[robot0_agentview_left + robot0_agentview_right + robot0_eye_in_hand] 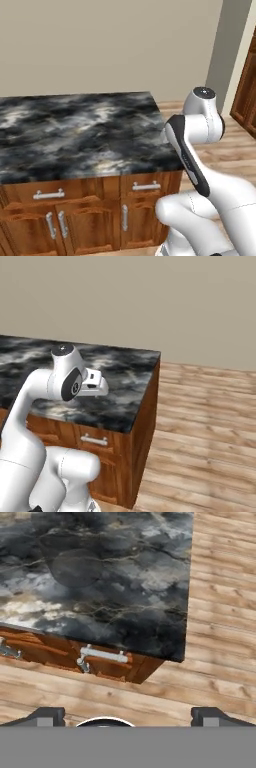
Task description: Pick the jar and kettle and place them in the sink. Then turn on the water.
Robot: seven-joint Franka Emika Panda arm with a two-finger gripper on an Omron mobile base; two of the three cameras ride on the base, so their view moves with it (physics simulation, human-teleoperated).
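**Hand view: no jar, no kettle, no sink in front of me yet**

Hand view looks down on a dark marbled countertop and a plank floor, and none of the task's things sit on the part of the top I can see. Jar, kettle and sink must be elsewhere in the kitchen; I cannot tell where.

My gripper holds nothing: its two dark tips stand far apart at the bottom of the hand view, jaws spread wide, over the floor just off the front edge of the island. Beneath that edge run wooden drawer fronts with a silver handle.

From the left base view, my arm is folded up beside the right front corner of the counter, with cabinet doors below. The right base view shows the same corner and open floor running off toward a beige wall.

I judge this to be the searching step, before any pick. The next move calls for driving or turning the base until the kettle or jar comes into sight, then reaching out with jaws wide.
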